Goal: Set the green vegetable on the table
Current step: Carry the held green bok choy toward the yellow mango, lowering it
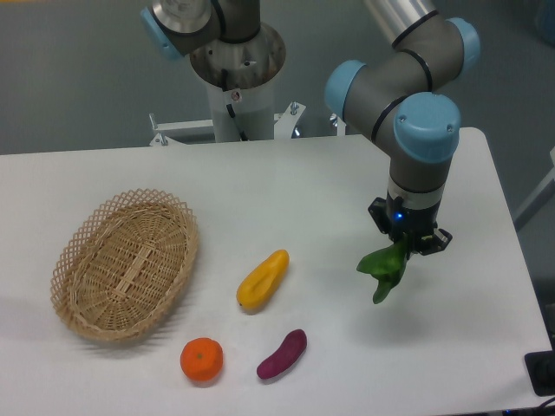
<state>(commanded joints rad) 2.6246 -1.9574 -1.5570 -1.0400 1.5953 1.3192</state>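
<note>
The green vegetable (383, 270), a toy bok choy with dark green leaves, hangs from my gripper (404, 250) at the right side of the white table (329, 182). The gripper is shut on its upper end, so the pale stalk end is hidden between the fingers. The leaves point down and left, and a faint shadow lies on the tabletop below them. The leaf tips hang clear above the table.
A yellow oblong fruit (262, 279), a purple sweet potato (282, 354) and an orange (201, 359) lie left of the gripper. A woven wicker basket (126, 263) stands at the left. The table's right edge is close to the gripper.
</note>
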